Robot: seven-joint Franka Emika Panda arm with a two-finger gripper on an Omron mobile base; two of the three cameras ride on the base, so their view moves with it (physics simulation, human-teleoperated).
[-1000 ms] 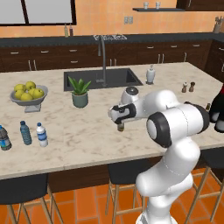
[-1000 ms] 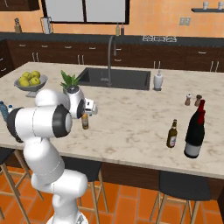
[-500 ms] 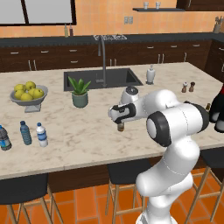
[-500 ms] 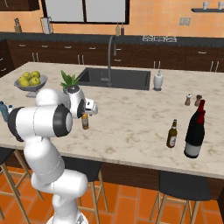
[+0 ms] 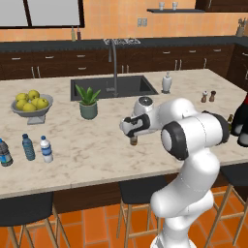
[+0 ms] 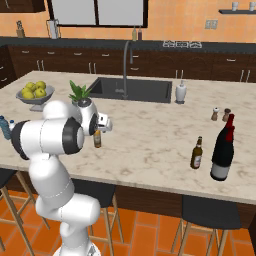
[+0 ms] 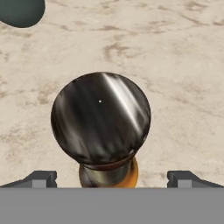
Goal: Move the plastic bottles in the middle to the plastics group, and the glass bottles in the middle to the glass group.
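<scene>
My gripper (image 5: 133, 135) hangs open over mid-counter, fingers pointing down on either side of the neck of a slim glass bottle (image 5: 133, 142). From the left base view the gripper (image 6: 97, 133) covers that bottle (image 6: 97, 143) except its brownish base. The hand view looks straight down on the bottle's dark glossy top (image 7: 100, 118), with the gripper (image 7: 111, 178) astride it and the fingertips (image 7: 40, 178) apart from it. An amber labelled bottle (image 6: 197, 153) stands beside the large black bottle with a red band (image 6: 222, 150). A white-capped plastic bottle (image 5: 46, 148) stands by a blue-tinted one (image 5: 28, 147) and a dark-labelled one (image 5: 5, 153).
A fruit bowl (image 5: 31, 104) and a potted plant (image 5: 88, 103) stand to the left of the sink (image 5: 114, 87). A soap dispenser (image 5: 166, 83) and salt and pepper shakers (image 5: 208, 96) are further right. Stools line the counter's near edge.
</scene>
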